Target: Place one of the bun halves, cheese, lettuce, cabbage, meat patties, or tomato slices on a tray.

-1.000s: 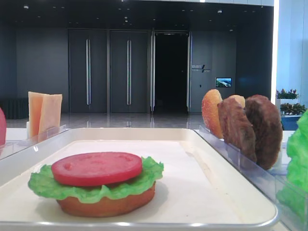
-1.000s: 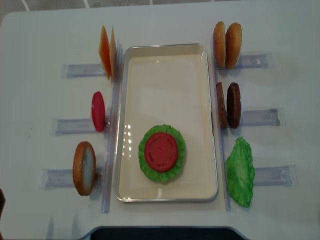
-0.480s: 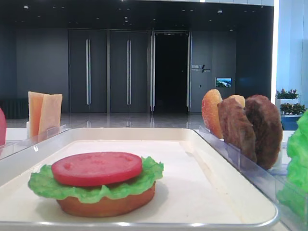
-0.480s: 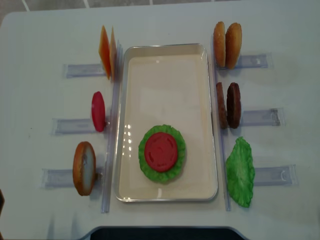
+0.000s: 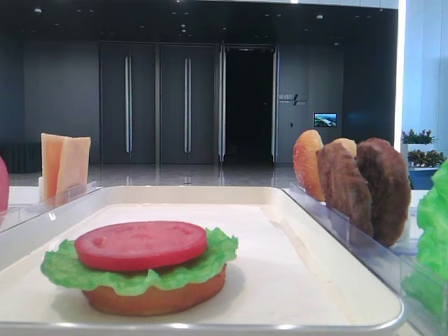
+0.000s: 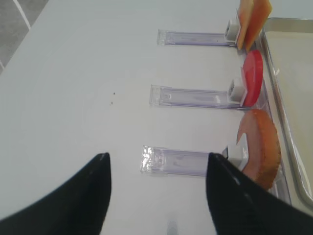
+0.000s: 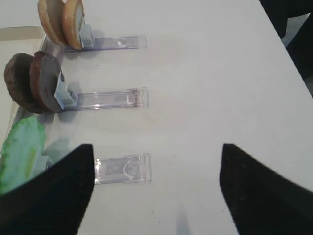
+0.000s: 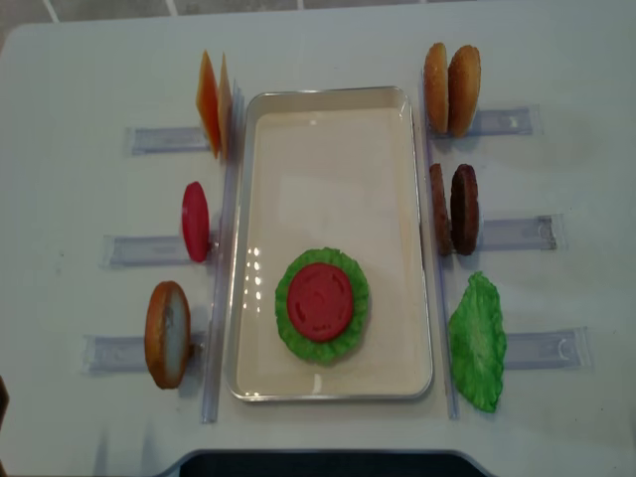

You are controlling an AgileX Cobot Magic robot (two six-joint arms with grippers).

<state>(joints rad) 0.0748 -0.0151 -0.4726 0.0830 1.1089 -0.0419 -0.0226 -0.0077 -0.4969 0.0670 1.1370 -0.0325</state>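
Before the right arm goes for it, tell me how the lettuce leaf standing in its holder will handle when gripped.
The lettuce leaf looks thin with ruffled edges, so it is probably light and may flex under the fingers. It leans in its clear holder rather than standing straight like the meat patties, so a nudge could tip it. Its surface looks matte, so probably not slippery.

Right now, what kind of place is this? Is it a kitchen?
Probably not a kitchen: more likely a lobby or hall. Tall dark doors stand behind a white table holding a tray and toy-like burger pieces in clear holders.
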